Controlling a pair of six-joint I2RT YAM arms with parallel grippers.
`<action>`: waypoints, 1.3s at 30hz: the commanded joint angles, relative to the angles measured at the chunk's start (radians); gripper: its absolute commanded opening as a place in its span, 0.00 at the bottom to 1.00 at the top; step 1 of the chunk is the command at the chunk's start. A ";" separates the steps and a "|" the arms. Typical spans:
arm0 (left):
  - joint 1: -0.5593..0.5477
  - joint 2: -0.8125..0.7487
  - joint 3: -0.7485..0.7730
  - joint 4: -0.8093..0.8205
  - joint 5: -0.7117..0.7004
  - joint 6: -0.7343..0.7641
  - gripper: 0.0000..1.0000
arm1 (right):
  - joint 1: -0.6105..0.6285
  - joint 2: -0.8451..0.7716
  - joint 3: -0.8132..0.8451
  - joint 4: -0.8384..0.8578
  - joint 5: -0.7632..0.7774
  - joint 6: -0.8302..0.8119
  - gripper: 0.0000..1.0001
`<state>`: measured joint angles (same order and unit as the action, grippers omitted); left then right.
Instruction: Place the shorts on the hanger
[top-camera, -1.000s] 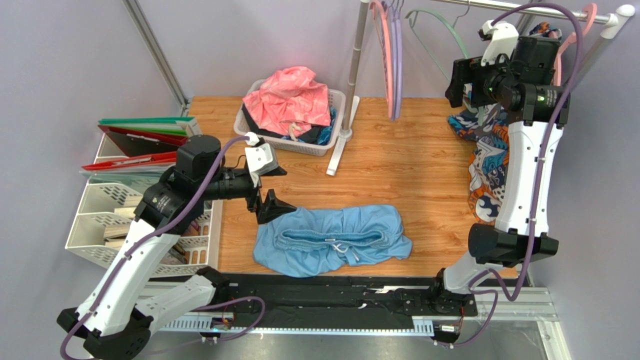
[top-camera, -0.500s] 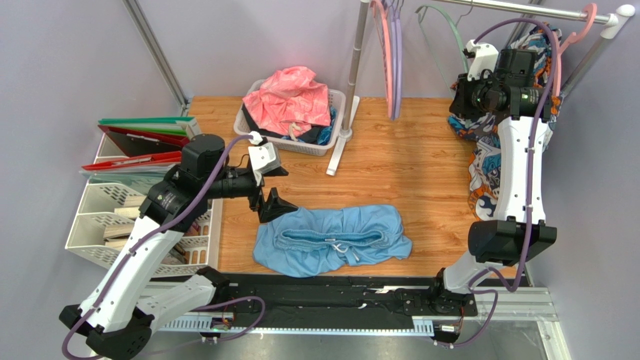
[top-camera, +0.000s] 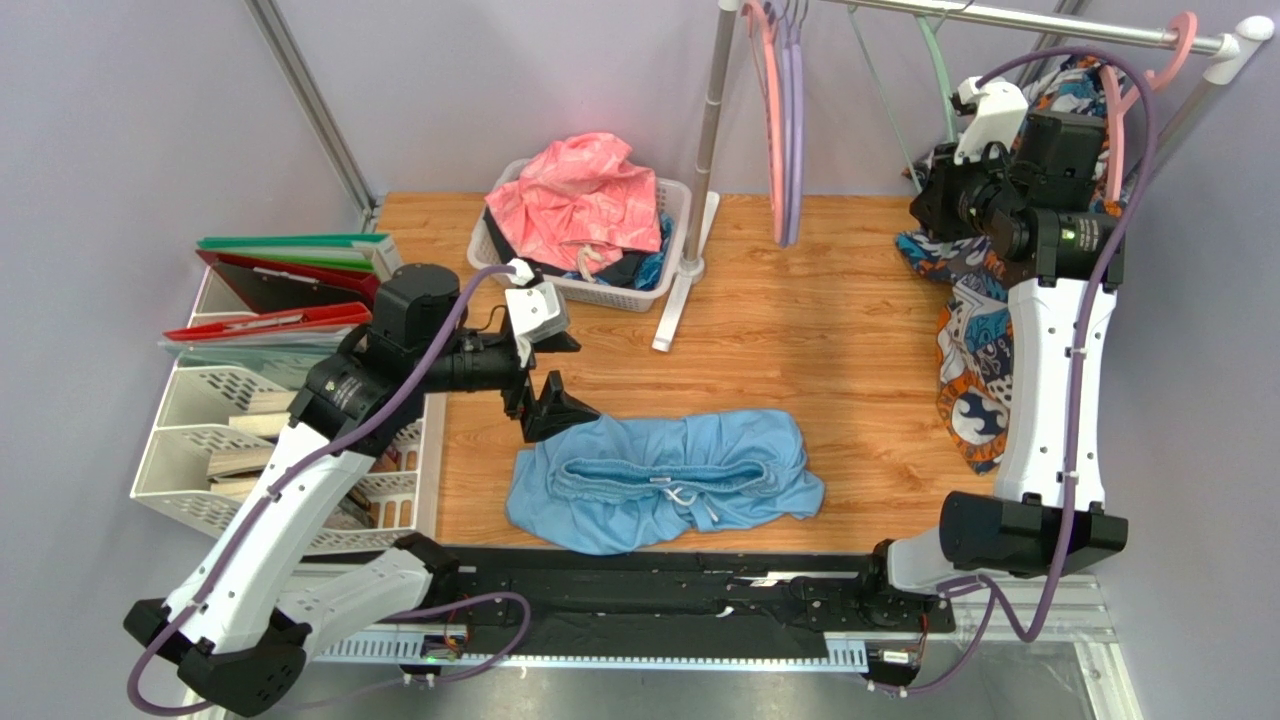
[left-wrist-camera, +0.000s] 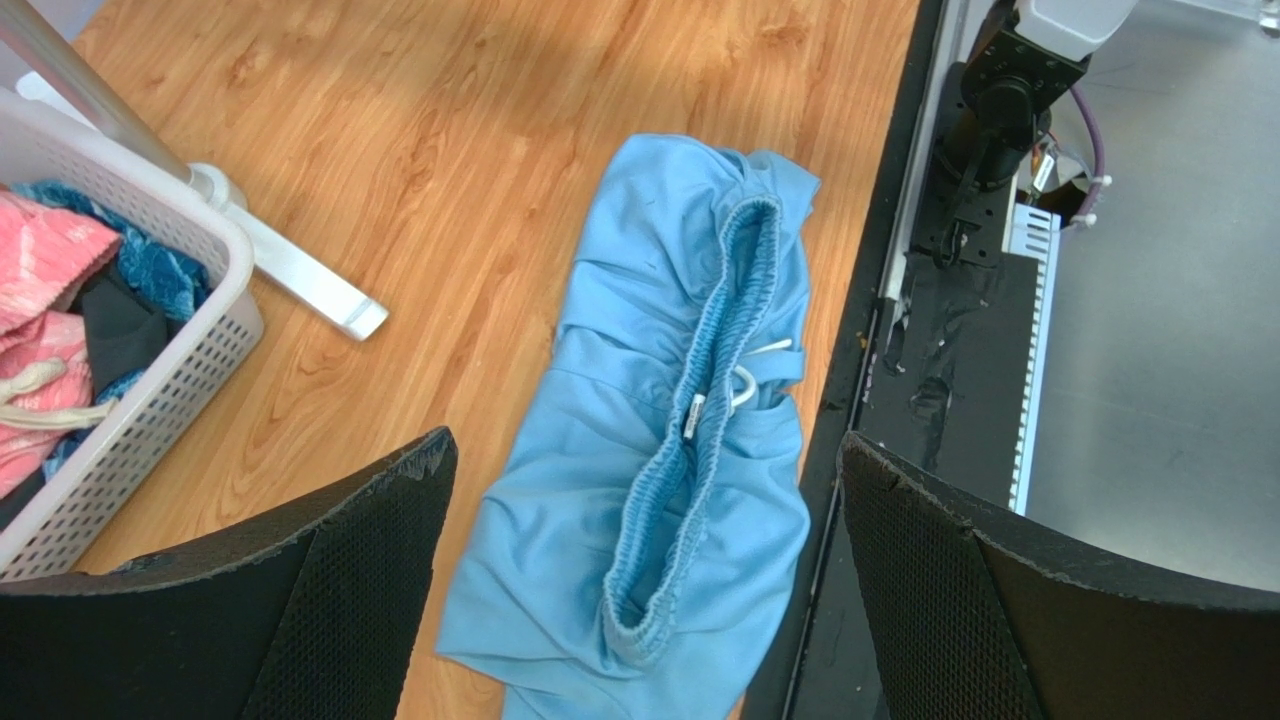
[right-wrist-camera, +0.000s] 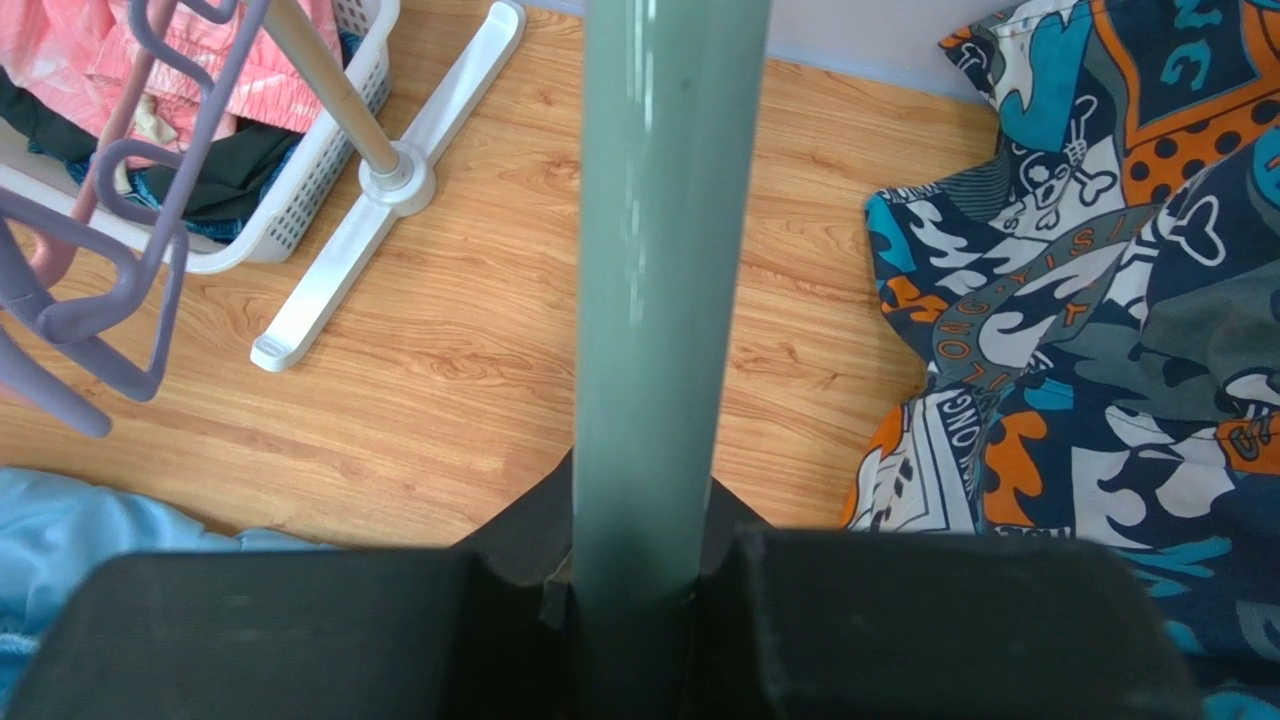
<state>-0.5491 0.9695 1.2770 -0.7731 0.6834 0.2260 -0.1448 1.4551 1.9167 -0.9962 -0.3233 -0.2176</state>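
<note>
The light blue shorts (top-camera: 661, 480) lie crumpled on the wooden table near the front edge, waistband and white drawstring showing (left-wrist-camera: 706, 405). My left gripper (top-camera: 553, 375) hovers above their left end, open wide, with the shorts (left-wrist-camera: 661, 450) below and between its fingers and nothing held. My right gripper (top-camera: 941, 183) is raised at the back right by the clothes rail, shut on a bar of the mint-green hanger (top-camera: 935, 63). In the right wrist view that bar (right-wrist-camera: 661, 270) runs straight up out of the closed jaws (right-wrist-camera: 646, 563).
A white basket (top-camera: 684, 203) with pink cloth stands at the back. The rack's top rail carries pink and lilac hangers (top-camera: 783, 120). A teal-orange patterned garment (top-camera: 969, 345) hangs at the right. File trays (top-camera: 196, 435) and folders (top-camera: 286, 278) stand left.
My right gripper has closed on the mint-green hanger and shifted down and right, swinging the hanger to the right. The left gripper has edged slightly right over the shorts.
</note>
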 joint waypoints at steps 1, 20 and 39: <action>0.003 0.006 0.005 0.011 0.010 0.009 0.99 | -0.002 -0.085 -0.008 0.076 0.038 -0.041 0.00; 0.026 -0.038 -0.254 0.194 -0.148 -0.261 0.99 | -0.001 -0.637 -0.542 -0.634 0.112 -0.328 0.00; 0.069 -0.153 -0.314 0.110 -0.067 0.039 0.99 | 0.112 -0.671 -0.745 -0.673 -0.164 -0.908 0.00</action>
<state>-0.4816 0.8333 0.9085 -0.5941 0.5495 0.0975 -0.0860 0.8001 1.1629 -1.3975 -0.3550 -0.9749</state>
